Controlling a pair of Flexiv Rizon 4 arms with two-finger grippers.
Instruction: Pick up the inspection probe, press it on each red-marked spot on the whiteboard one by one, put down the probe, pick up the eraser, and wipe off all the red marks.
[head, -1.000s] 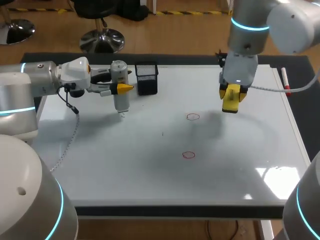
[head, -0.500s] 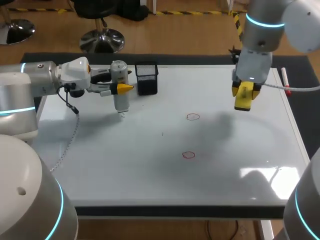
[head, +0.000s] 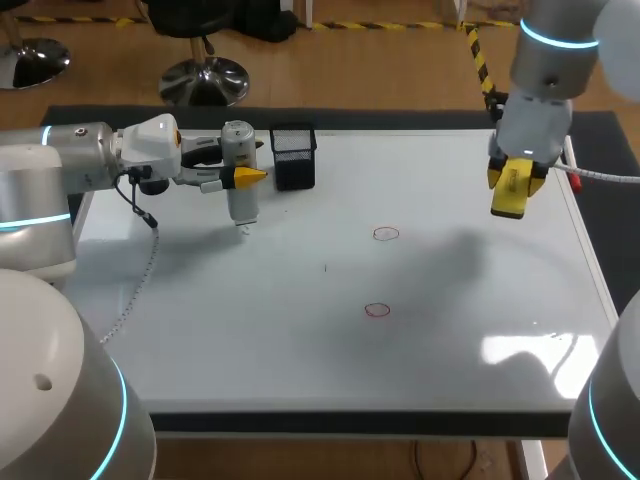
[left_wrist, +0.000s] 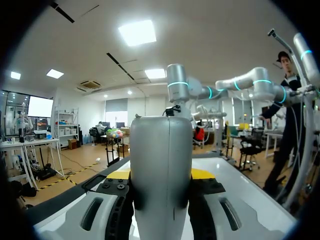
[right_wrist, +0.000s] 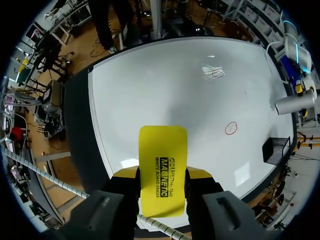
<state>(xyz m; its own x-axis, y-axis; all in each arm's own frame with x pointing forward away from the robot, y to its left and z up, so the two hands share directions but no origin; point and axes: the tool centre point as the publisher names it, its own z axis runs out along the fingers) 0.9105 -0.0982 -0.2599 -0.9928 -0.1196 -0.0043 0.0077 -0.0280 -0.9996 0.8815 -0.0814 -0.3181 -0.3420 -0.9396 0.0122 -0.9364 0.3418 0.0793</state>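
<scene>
The right arm has carried the eraser (head: 510, 190) a little further to the right over the last second; it now hangs above the whiteboard's far right part, close to the right edge. The left arm and the inspection probe (head: 240, 185) have not moved. The right gripper (head: 512, 186) is clamped on the eraser, with a yellow-tipped finger pressing each long side. The eraser is a flat, bright yellow rectangle with rounded corners and black print on its face. The left gripper (head: 243, 177) is closed around the inspection probe, a smooth silver-grey cylinder held upright. Its narrow tip points down at the whiteboard's far left part; whether the tip touches the surface cannot be told. The whiteboard is a glossy white panel that mirrors the ceiling lights. Two red marks, both small thin rings, sit near the whiteboard's middle, one (head: 386, 234) farther from the robot than the other (head: 377, 310). A black wire-mesh holder (head: 293, 155) stands at the whiteboard's far edge, just beside the probe. A white marker pen with a red end (head: 572, 160) lies along the whiteboard's right edge.
</scene>
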